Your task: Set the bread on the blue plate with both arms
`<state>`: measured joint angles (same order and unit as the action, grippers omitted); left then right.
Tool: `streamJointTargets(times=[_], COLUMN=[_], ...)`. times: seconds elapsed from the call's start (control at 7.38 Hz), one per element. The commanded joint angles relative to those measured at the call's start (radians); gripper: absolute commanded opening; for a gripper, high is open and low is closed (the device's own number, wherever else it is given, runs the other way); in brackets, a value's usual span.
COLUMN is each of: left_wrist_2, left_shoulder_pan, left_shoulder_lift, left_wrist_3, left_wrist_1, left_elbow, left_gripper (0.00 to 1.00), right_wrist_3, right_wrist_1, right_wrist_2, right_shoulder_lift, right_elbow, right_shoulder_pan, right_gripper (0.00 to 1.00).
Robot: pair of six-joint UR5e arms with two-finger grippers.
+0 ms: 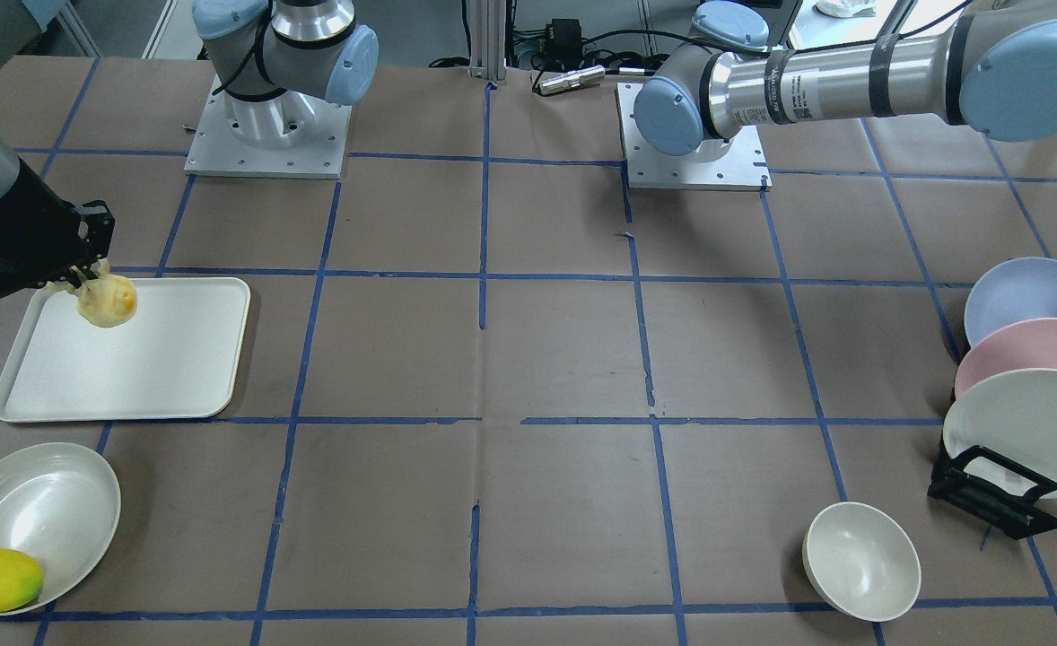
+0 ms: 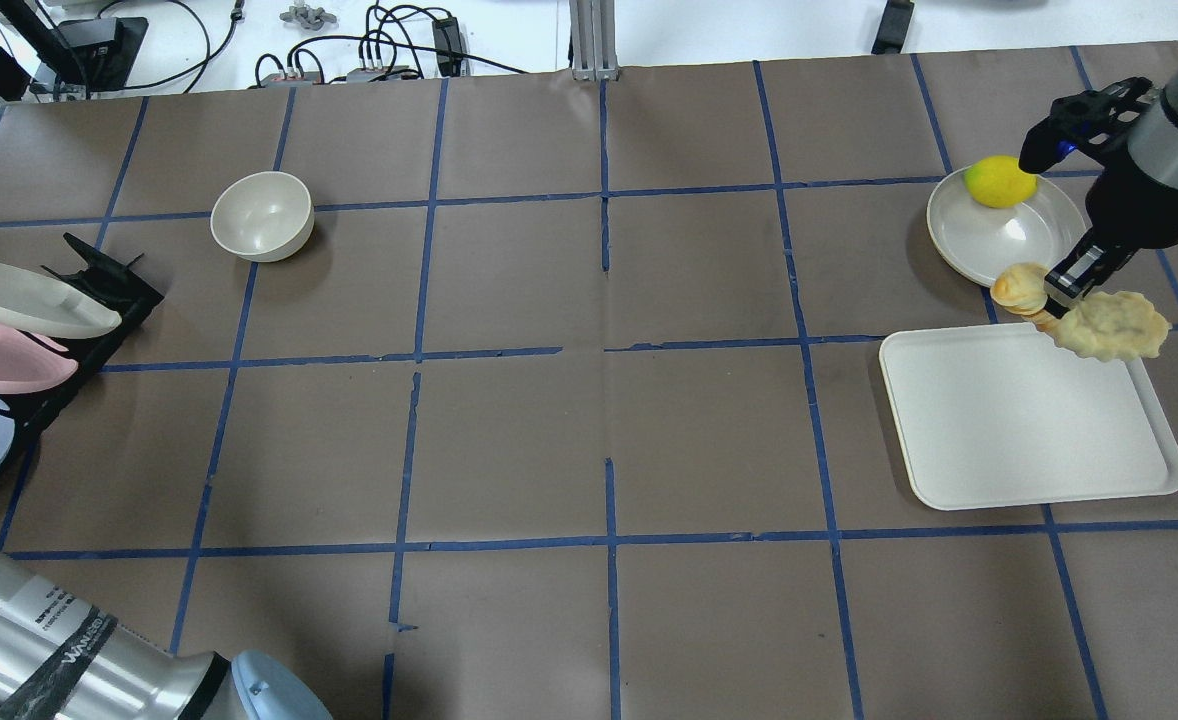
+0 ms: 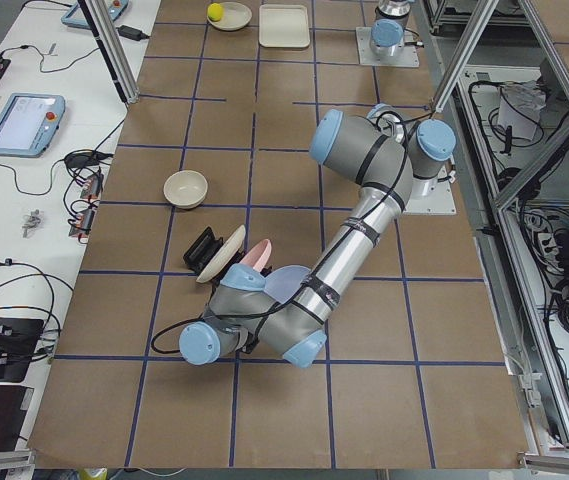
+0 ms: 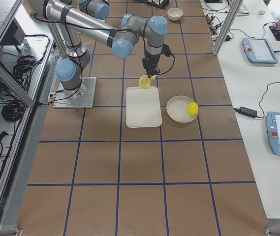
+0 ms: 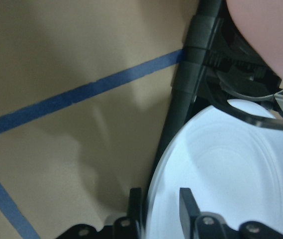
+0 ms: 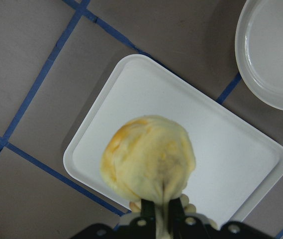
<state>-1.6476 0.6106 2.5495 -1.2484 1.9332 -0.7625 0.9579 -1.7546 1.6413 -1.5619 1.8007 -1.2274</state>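
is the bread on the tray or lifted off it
Lifted. The right gripper is shut on the middle of the bread, which hangs clear above the tray in the wrist view.

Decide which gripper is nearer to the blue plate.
Left. The left gripper straddles the blue plate at its rim in the rack; the right gripper holds the bread above the white tray, at the table's opposite end.

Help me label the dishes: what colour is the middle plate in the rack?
Pink; the middle plate shows best in the exterior front-facing view.
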Motion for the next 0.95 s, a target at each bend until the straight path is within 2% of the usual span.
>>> streamJointTargets(times=[0.0, 0.14, 0.27, 0.41, 0.54, 0.68, 0.81], left_wrist_2=[-0.007, -0.008, -0.008, -0.009, -0.011, -0.038, -0.041], left_shoulder_pan=[0.0, 0.0, 0.0, -0.006, -0.006, -0.006, -0.008], left_shoulder_lift=[0.009, 0.009, 0.011, 0.012, 0.012, 0.012, 0.012], left_wrist_3=[-0.008, -0.009, -0.009, -0.009, -0.009, -0.009, -0.009], left_wrist_1=[0.0, 0.0, 0.0, 0.0, 0.001, 0.001, 0.013], left_elbow=[0.003, 0.003, 0.003, 0.002, 0.002, 0.0, 0.0], left_gripper=[0.45, 0.45, 0.46, 0.46, 0.43, 0.33, 0.27], right_wrist_3=[-0.01, -0.014, -0.025, -0.124, -0.202, -0.205, -0.208], right_wrist_1=[0.058, 0.079, 0.212, 0.299, 0.314, 0.313, 0.307], right_wrist_2=[0.005, -0.018, -0.024, -0.087, -0.122, -0.095, -0.094], right_shoulder_lift=[-0.044, -0.069, -0.104, -0.119, -0.118, -0.116, -0.115], right_elbow=[-0.082, -0.143, -0.211, -0.248, -0.242, -0.241, -0.241], right_shoulder_pan=[-0.003, 0.0, -0.001, -0.007, -0.039, -0.067, -0.069], right_gripper=[0.09, 0.13, 0.14, 0.13, 0.14, 0.14, 0.16])
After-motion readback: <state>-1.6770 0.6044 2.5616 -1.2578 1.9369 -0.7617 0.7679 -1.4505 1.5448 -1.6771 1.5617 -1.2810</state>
